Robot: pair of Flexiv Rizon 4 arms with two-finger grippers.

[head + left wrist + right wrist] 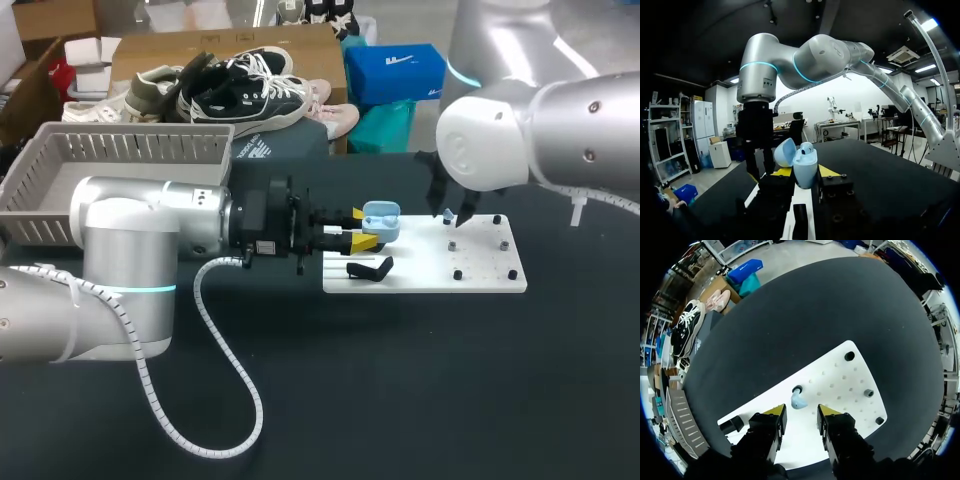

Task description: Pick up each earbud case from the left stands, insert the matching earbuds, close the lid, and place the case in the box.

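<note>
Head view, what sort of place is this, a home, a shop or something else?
Probably a robotics lab test bench: left arm and right arm over a black table, a white pegboard fixture, and an open blue earbud case held in the left gripper.

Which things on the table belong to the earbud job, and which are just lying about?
Job: blue case, lid open, in left gripper; blue earbud ahead of open right gripper; white board with black case stand; grey basket.
Lying about: nothing on the table.
</note>
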